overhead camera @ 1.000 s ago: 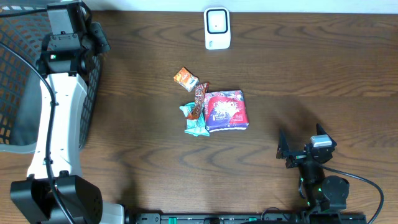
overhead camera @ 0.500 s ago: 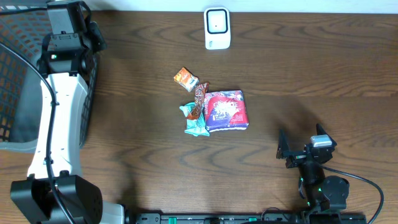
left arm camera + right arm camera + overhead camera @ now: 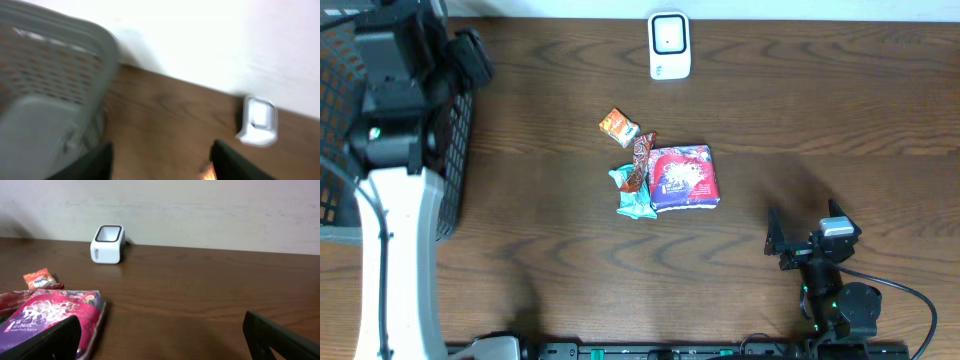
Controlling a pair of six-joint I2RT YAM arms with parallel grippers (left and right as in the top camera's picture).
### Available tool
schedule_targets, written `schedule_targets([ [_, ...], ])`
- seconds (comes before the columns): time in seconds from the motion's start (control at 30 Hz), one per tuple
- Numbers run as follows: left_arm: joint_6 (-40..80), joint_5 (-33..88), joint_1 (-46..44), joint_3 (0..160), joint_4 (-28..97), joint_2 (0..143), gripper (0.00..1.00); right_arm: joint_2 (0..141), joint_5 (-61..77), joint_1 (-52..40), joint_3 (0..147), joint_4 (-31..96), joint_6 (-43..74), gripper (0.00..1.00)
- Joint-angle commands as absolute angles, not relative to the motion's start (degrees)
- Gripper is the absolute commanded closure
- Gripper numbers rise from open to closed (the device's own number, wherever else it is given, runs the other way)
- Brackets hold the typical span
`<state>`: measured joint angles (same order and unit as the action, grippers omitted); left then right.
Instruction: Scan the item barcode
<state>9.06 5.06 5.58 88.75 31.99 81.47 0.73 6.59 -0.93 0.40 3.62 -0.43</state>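
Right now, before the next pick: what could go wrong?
1. The candy bar lies across the teal packet and touches the purple pack, so a grasp may drag two.
2. No barcode is visible from above, so the scanner may miss.
3. The left gripper hangs beside the basket and could clip its rim.

Probably a shop checkout: scanner (image 3: 669, 45), basket (image 3: 458, 150), snack packets (image 3: 684, 178).

Scanner (image 3: 669, 45) behind snack packets (image 3: 685, 178), basket (image 3: 458, 160) far left
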Motion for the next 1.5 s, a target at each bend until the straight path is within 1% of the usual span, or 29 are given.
schedule_targets([
  [0.0,9.1,18.6,5.8,89.1,38.0,77.6,0.25,0.7,6.5,-0.8,0.3,3.8,0.4,0.01],
  [0.07,9.1,20.0,5.8,89.1,43.3,76.6,0.02,0.7,6.5,-0.8,0.3,3.8,0.4,0.01],
  [0.2,9.3,20.2,5.8,89.1,54.9,76.6,0.02,0.7,6.5,-0.8,0.3,3.8,0.4,0.01],
  [0.33,14.7,20.2,5.8,89.1,64.5,77.5,0.02,0.7,6.5,-0.8,0.3,3.8,0.4,0.01],
  [0.53,15.6,24.0,3.8,88.5,71.6,78.2,0.02,0.7,6.5,-0.8,0.3,3.8,0.4,0.01],
  [0.63,12.4,25.2,1.5,88.3,73.4,78.3,0.02,0.7,6.5,-0.8,0.3,3.8,0.4,0.01],
  [0.67,9.8,25.4,-0.9,88.2,74.0,78.2,0.02,0.7,6.5,-0.8,0.3,3.8,0.4,0.01],
  [0.83,3.9,25.2,-8.7,88.2,74.1,78.2,0.02,0.7,6.5,-0.8,0.3,3.8,0.4,0.01],
  [0.97,3.6,20.9,-13.1,88.2,73.9,78.3,0.02,0.7,6.5,-0.8,0.3,3.8,0.4,0.01],
  [1.07,3.6,17.8,-14.3,88.2,74.0,78.3,0.02,0.7,6.5,-0.8,0.3,3.8,0.4,0.01],
  [1.47,3.6,17.9,-14.4,88.2,74.0,78.2,0.02,0.7,6.5,-0.8,0.3,3.8,0.4,0.01],
])
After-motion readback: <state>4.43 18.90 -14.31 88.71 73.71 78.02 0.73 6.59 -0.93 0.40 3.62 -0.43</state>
